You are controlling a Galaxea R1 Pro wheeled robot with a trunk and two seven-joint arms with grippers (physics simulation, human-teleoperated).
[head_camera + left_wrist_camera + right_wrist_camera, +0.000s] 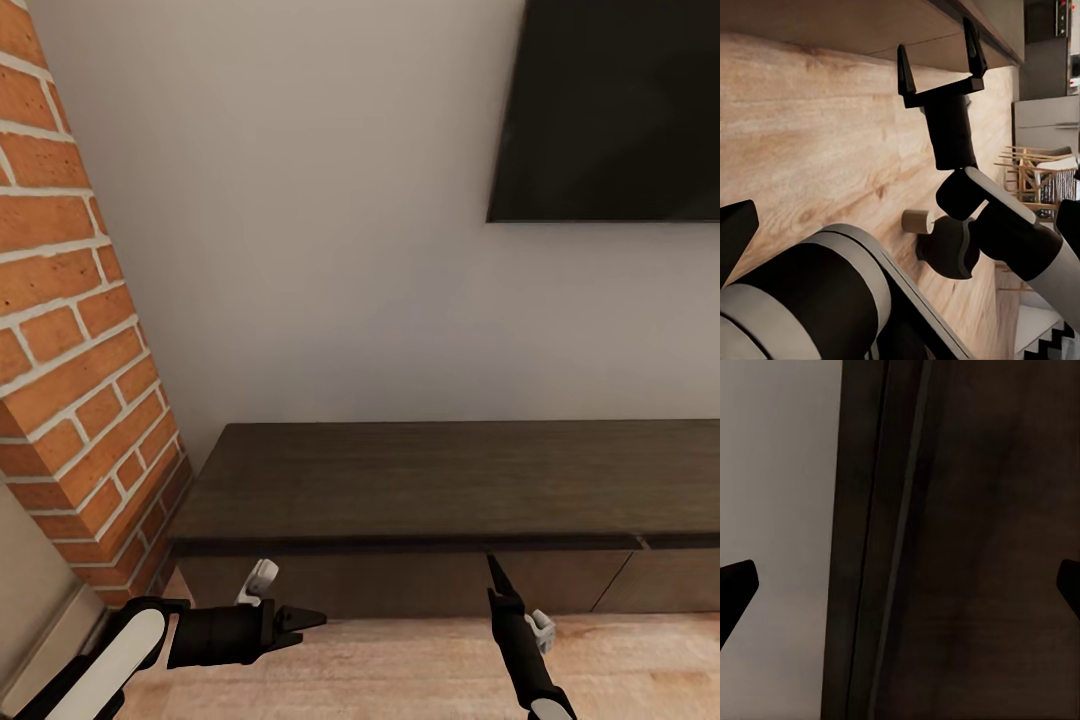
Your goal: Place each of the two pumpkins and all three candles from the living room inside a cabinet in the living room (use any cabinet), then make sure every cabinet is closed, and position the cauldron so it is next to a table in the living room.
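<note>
Before me along the grey wall runs the cabinet, its drawer fronts shut. My right gripper points up at the cabinet's front edge, jaws spread wide and empty, tips just beside the overhanging top. My left gripper lies level above the wooden floor, pointing across towards my right arm; I cannot tell how its jaws stand. A brick column rises to my left, and a dark screen hangs on the wall above the cabinet.

Pale grey wall, brick column, dark wall-mounted screen, light wood floor
</note>
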